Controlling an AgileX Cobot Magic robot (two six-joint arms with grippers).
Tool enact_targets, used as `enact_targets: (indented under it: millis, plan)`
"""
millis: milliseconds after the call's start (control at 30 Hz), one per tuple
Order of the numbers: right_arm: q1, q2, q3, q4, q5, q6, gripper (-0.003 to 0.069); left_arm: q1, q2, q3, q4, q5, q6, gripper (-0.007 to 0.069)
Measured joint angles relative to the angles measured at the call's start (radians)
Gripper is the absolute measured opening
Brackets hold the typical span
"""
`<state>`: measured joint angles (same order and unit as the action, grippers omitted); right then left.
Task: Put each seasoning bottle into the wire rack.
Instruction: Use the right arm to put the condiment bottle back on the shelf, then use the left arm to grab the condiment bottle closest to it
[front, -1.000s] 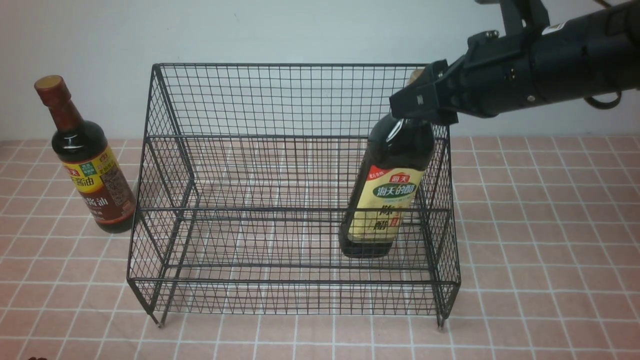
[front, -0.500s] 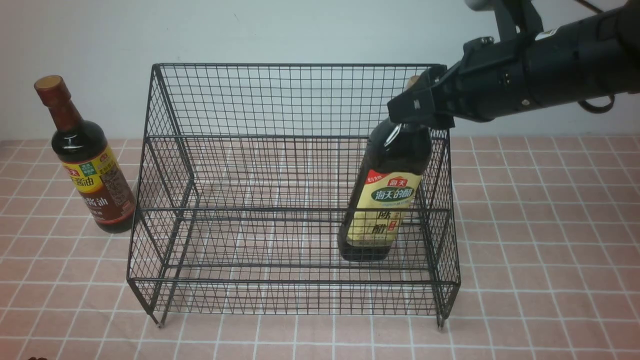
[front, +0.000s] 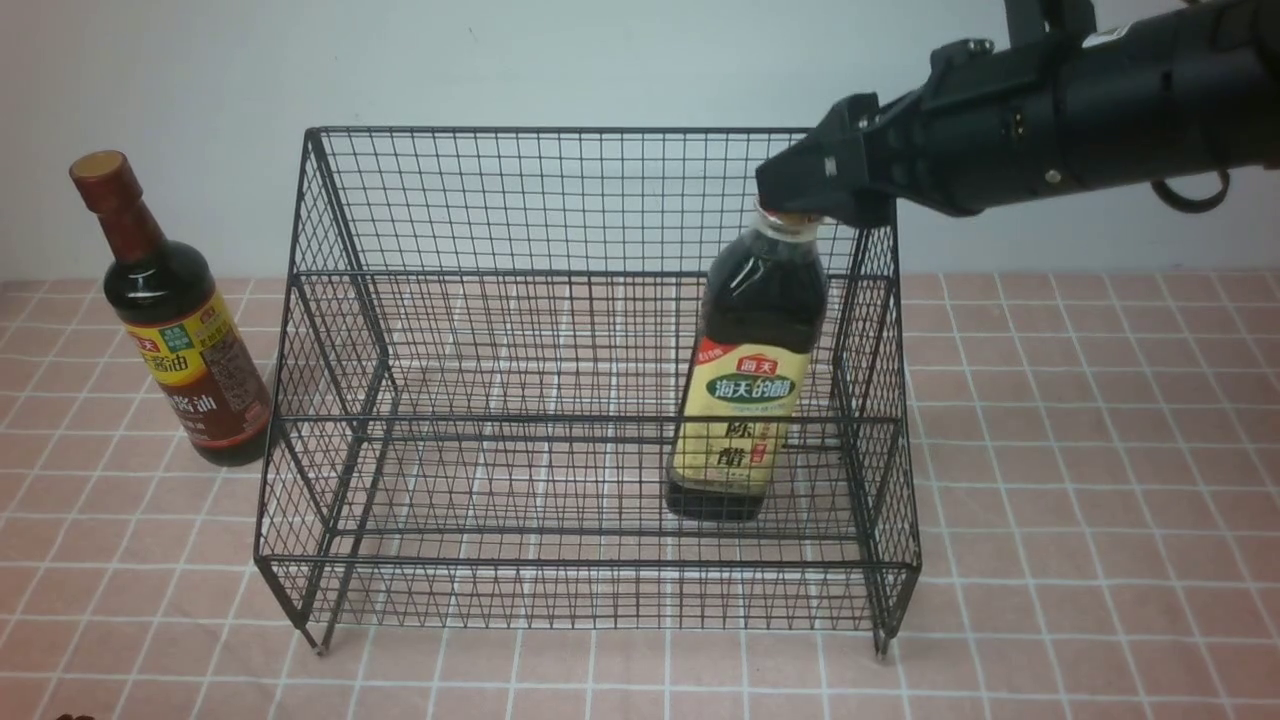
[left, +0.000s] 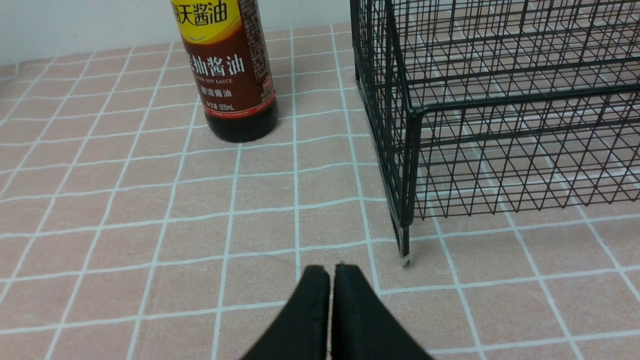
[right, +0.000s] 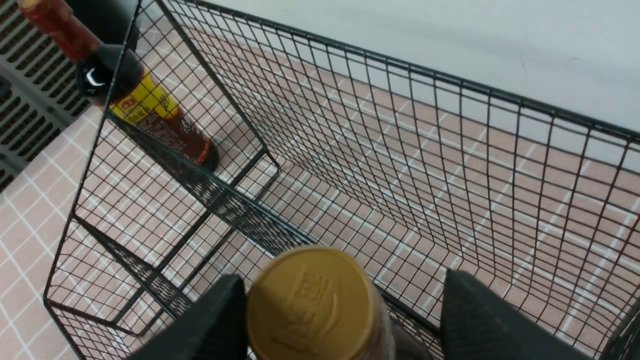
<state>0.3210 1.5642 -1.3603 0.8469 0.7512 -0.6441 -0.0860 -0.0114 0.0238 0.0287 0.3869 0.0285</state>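
While above the gold-capped bottle (front: 752, 360), right arm (front: 1050, 115) slanting downward.

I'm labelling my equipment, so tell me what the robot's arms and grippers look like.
The right arm is matte black and rounded, with small round screws and a dark cable loop. Its right gripper and the left gripper have dark fingers.

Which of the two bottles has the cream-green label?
The bottle inside the rack, under the right end effector; the other bottle, outside, has a yellow-brown label.
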Motion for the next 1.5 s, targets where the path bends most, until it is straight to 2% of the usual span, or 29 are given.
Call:
enact_targets:
  millis: [433, 567, 633, 700, 900, 933, 1000, 1033, 1067, 1100, 1133, 1233, 1367, 1500]
  plan:
    - [0.000, -0.093, -0.047, 0.073, -0.030, -0.022, 0.0487, 0.000, 0.000, 0.000, 0.000, 0.000, 0.000, -0.0007]
    - [0.000, -0.160, -0.110, 0.009, -0.031, -0.036, 0.0480, 0.000, 0.000, 0.000, 0.000, 0.000, 0.000, -0.0007]
    - [0.000, -0.199, -0.141, -0.059, -0.031, -0.037, 0.0447, 0.000, 0.000, 0.000, 0.000, 0.000, 0.000, -0.0007]
    - [0.000, -0.251, -0.159, -0.143, -0.030, -0.020, 0.0377, 0.000, 0.000, 0.000, 0.000, 0.000, 0.000, -0.0007]
    - [0.000, -0.378, -0.163, -0.454, 0.010, 0.191, 0.0076, 0.000, 0.000, 0.000, 0.000, 0.000, 0.000, -0.0007]
    - [0.000, -0.399, -0.163, -0.503, 0.026, 0.232, 0.0052, 0.000, 0.000, 0.000, 0.000, 0.000, 0.000, -0.0007]
    - [0.000, -0.454, -0.163, -0.699, 0.089, 0.404, 0.0006, 0.000, 0.000, 0.000, 0.000, 0.000, 0.000, -0.0007]
    - [0.000, -0.484, -0.163, -0.822, 0.135, 0.511, -0.0005, 0.000, 0.000, 0.000, 0.000, 0.000, 0.000, -0.0007]
    - [0.000, -0.490, -0.163, -0.822, 0.143, 0.511, -0.0005, 0.000, 0.000, 0.000, 0.000, 0.000, 0.000, -0.0007]
    - [0.000, -0.528, -0.163, -0.943, 0.206, 0.602, -0.0010, 0.000, 0.000, 0.000, 0.000, 0.000, 0.000, -0.0007]
    - [0.000, -0.565, -0.160, -1.003, 0.259, 0.663, -0.0012, 0.000, 0.000, 0.000, 0.000, 0.000, 0.000, -0.0007]
    - [0.000, -0.675, -0.116, -1.107, 0.352, 0.750, -0.0012, 0.000, 0.000, 0.000, 0.000, 0.000, 0.000, -0.0007]
    - [0.000, -0.867, 0.012, -1.128, 0.394, 0.815, -0.0012, 0.000, 0.000, 0.000, 0.000, 0.000, 0.000, -0.0007]
    - [0.000, -1.080, 0.205, -1.075, 0.365, 0.894, -0.0013, 0.000, 0.000, 0.000, 0.000, 0.000, 0.000, -0.0007]
